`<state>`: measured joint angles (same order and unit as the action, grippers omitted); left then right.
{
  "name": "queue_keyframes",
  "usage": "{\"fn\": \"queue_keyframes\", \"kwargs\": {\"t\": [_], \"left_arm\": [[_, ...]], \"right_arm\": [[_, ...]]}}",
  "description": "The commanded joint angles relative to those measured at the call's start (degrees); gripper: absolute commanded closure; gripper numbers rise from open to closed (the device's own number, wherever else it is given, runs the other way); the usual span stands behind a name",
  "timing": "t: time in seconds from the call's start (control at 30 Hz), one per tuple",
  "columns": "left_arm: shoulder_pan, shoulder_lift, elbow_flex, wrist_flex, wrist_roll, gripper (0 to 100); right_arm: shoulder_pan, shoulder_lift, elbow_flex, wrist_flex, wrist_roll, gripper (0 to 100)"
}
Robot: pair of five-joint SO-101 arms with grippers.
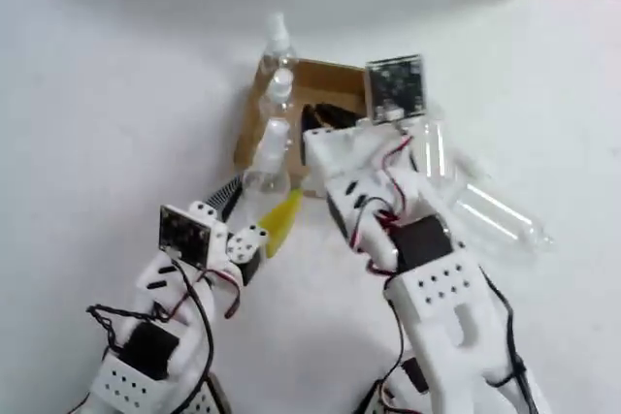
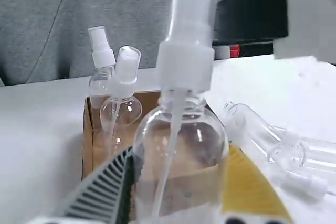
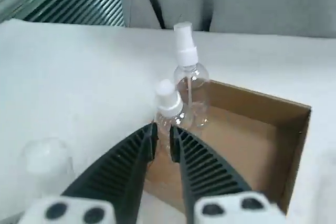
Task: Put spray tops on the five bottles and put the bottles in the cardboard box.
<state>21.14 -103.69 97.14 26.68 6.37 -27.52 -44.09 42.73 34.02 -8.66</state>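
Clear capped bottle (image 2: 181, 135) sat clamped in left gripper (image 2: 178, 156) at the cardboard box (image 1: 335, 77) near corner, not yet inside. Risk: it could clip the wall or topple the standing bottles (image 2: 123, 103). Right gripper (image 3: 163, 132), jaws barely parted and empty, hung over the box, crowding entry. Uncapped bottles (image 1: 485, 210) lay beside.

Five bottles are counted: three stand upright in a column at upper centre of the high view, the top bottle (image 1: 277, 46), the middle bottle (image 1: 281, 94) and the lower bottle (image 1: 268, 170), and two lie right of centre on the one worktop (image 1: 116, 94), the inner lying bottle (image 1: 432, 150) and the outer lying bottle (image 1: 497, 217). Three white spray tops (image 1: 277, 22) are fitted, one per upright bottle. There is one cardboard box (image 1: 335, 79) and two claws, the left claw (image 1: 255, 206) and the right claw (image 1: 325, 119).
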Motion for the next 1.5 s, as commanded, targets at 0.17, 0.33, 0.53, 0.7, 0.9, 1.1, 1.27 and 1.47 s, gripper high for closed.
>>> {"fn": "queue_keyframes", "kwargs": {"t": [0.17,0.33,0.53,0.7,0.9,1.1,1.27,1.47], "left_arm": [[0.2,-0.6,-0.1,0.4,-0.4,93],[0.2,-0.6,-0.1,0.4,-0.4,93],[0.2,-0.6,-0.1,0.4,-0.4,93],[0.2,-0.6,-0.1,0.4,-0.4,93],[0.2,-0.6,-0.1,0.4,-0.4,93],[0.2,-0.7,-0.1,0.0,-0.4,93],[0.1,-0.7,-0.1,-3.9,-0.4,93],[0.1,-0.6,-0.2,-14.0,-0.4,93]], "right_arm": [[-5.4,-2.9,0.7,-1.0,0.4,98.3],[-6.5,-9.5,4.5,-1.0,0.9,98.3],[-2.4,-10.6,6.0,0.7,0.9,98.3],[3.6,-11.1,6.4,7.6,0.9,98.3],[10.7,-11.2,12.8,11.9,0.9,98.3],[18.6,-11.1,23.5,4.1,0.9,98.3],[24.7,-11.1,30.2,-1.1,0.9,98.3],[34.0,-11.1,34.2,-1.0,0.9,98.3]]}}
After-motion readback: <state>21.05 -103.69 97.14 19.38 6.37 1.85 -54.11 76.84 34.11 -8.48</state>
